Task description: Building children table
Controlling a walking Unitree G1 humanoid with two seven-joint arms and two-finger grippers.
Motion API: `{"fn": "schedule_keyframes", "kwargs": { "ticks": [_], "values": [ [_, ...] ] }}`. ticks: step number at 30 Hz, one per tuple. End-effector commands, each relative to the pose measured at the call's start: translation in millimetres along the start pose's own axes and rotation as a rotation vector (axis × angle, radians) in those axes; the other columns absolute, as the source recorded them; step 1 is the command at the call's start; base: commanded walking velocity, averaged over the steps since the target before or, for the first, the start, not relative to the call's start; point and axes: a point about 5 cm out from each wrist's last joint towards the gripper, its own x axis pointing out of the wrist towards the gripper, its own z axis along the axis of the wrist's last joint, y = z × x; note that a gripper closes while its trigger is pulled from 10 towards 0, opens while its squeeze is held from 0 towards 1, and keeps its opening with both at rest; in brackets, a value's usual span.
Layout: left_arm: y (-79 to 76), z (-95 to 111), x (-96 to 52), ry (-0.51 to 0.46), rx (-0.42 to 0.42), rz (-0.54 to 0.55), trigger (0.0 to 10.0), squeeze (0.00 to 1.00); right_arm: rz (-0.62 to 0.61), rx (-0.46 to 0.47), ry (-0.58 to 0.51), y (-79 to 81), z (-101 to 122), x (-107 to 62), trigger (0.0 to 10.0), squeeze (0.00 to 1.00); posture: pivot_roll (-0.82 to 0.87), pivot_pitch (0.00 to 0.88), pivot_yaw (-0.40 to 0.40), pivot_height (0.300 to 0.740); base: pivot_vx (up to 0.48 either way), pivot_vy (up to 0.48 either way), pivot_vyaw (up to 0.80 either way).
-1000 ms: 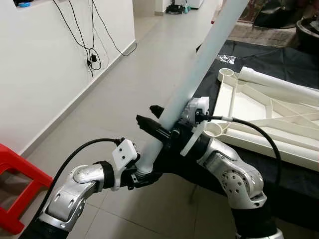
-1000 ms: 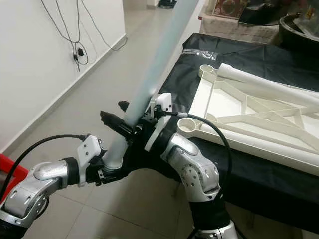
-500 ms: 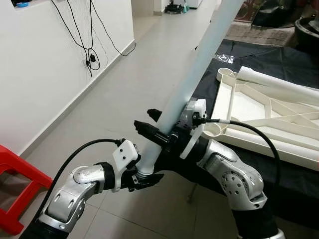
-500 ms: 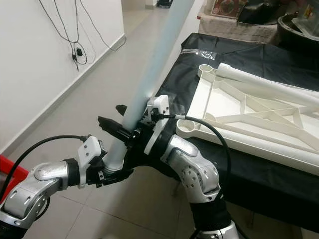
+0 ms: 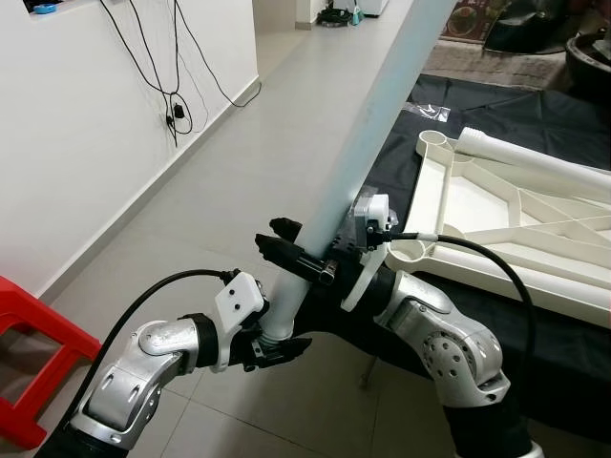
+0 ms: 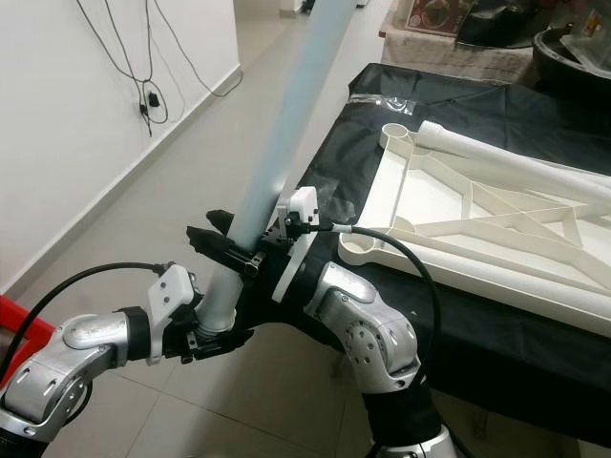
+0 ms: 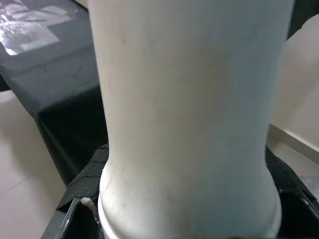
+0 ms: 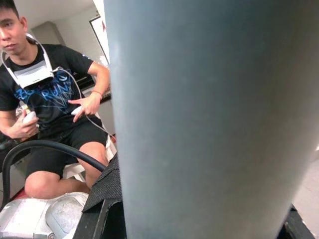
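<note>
My left pincer (image 5: 277,342) and right pincer (image 5: 301,250) both clamp the leg (image 5: 358,157), which could slip or swing into the tabletop (image 5: 496,215) beside my right pincer.

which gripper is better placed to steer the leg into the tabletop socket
Right, probably. The right gripper clamps the leg higher up, nearer the socket on the tabletop; the left gripper holds the bottom end, farther away.

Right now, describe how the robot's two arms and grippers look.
Both arms are silver metal with rounded, perforated joint housings. Each wrist carries a white camera bracket fed by a looping black cable. The left gripper and right gripper each have two long black fingers.
</note>
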Motion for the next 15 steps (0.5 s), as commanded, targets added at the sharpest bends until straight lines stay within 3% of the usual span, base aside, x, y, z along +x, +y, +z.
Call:
{"fn": "schedule_keyframes", "kwargs": {
  "ticks": [1, 2, 12, 13, 14, 15],
  "values": [
    [-13.7, -0.6, 7.3, 0.017, -0.005, -0.097, 10.0, 0.0, 0.016, -0.007, 0.006, 5.5, -0.9, 2.9, 0.0, 0.0, 0.09, 0.133, -0.006, 0.74, 0.0, 0.0, 0.0],
    [-14.2, -1.8, 7.4, 0.021, -0.022, -0.097, 10.0, 1.0, 0.015, -0.011, 0.007, 5.5, -0.8, 2.9, 0.0, 0.0, 0.09, 0.13, -0.004, 0.74, 0.0, 0.0, 0.0],
    [-14.8, -4.5, 5.9, 0.02, -0.025, -0.08, 10.0, 1.0, -0.004, -0.026, -0.001, 1.0, 3.1, 0.3, 0.0, 0.0, 0.09, 0.118, -0.006, 0.74, 0.0, 0.0, 0.0],
    [-15.8, -7.4, 4.8, 0.036, -0.014, -0.08, 10.0, 0.77, -0.015, -0.028, -0.01, -0.9, 4.9, -0.3, 0.0, 0.0, 0.09, 0.114, -0.005, 0.74, 0.0, 0.0, 0.0],
    [-16.4, -10.5, 3.5, 0.049, -0.014, -0.075, 10.0, 0.0, -0.027, -0.034, -0.016, -3.5, 7.0, -1.1, 0.0, 0.0, 0.09, 0.112, -0.005, 0.74, 0.0, 0.0, 0.0],
    [-17.4, -13.3, 2.1, 0.062, -0.019, -0.076, 10.0, 0.0, -0.043, -0.039, -0.022, -6.4, 9.1, -2.1, 0.0, 0.0, 0.09, 0.111, -0.006, 0.74, 0.0, 0.0, 0.0]
  ]
}}
